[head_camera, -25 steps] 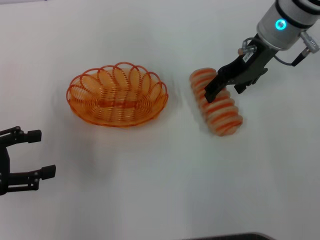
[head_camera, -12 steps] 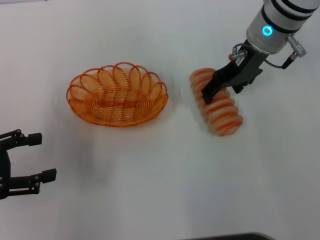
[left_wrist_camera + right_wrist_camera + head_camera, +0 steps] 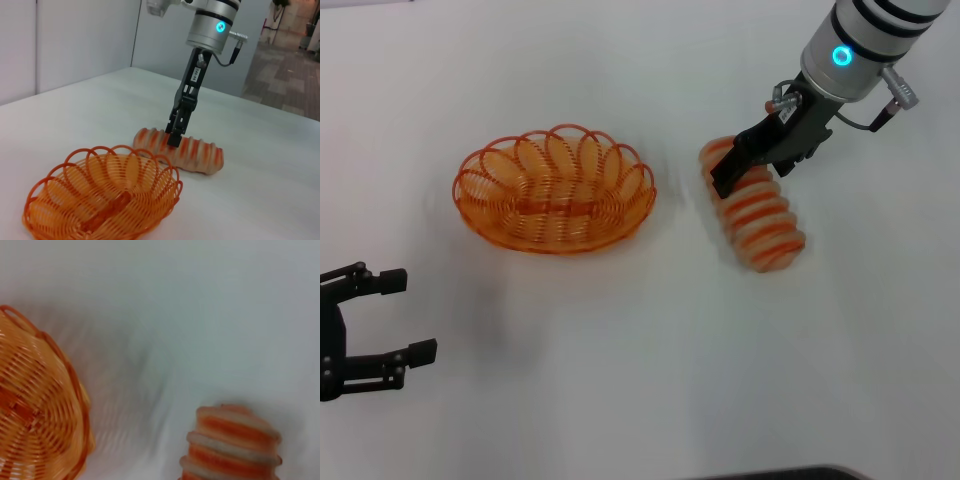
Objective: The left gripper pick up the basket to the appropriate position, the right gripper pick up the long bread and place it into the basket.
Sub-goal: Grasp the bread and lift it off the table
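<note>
The right tool (image 3: 725, 178) poised over the long bread (image 3: 753, 208), finger gap indiscernible; the left tool (image 3: 405, 316) waited wide near the worktop's front-left corner, short of the basket (image 3: 555, 188).

Bright even light, soft shadows, blurred close-up view.

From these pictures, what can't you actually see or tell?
- Whether the right claw grips the bread: its far finger is hidden in the head and left wrist views.
- The bread's far end: cut off by the edge in the right wrist view.
- Part of the basket: cropped there too.
- The left claw wrist: off the head view's edge.
</note>
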Controlling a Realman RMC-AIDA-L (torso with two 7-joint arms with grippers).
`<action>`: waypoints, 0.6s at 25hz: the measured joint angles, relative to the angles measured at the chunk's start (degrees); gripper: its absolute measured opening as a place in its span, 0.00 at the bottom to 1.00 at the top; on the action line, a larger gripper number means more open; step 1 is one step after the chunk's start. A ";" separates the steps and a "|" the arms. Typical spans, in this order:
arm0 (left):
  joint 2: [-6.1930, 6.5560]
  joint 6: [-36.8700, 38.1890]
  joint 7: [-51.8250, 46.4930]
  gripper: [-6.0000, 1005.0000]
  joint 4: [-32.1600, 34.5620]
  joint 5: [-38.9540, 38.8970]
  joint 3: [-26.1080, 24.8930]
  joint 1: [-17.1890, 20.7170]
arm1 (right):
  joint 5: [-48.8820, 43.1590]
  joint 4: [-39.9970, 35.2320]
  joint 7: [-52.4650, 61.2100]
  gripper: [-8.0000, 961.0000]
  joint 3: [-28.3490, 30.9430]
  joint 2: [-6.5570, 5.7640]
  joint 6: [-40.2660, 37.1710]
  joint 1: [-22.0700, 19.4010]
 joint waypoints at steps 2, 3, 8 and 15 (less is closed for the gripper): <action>-0.03 -0.26 0.00 0.88 -0.06 0.01 0.03 0.00 | 0.01 0.05 -0.03 0.98 -0.04 0.02 0.00 0.11; -0.03 -0.34 0.00 0.88 -0.12 0.02 0.03 -0.01 | 0.01 0.10 -0.03 0.98 -0.06 0.02 0.01 0.14; -0.06 -0.61 0.00 0.88 -0.50 0.02 0.02 -0.09 | -0.04 1.33 0.03 0.98 -0.09 0.08 0.56 0.36; -0.06 -0.78 0.00 0.88 -0.50 0.02 0.08 -0.35 | -0.11 3.04 0.00 0.98 -0.10 0.09 1.92 0.66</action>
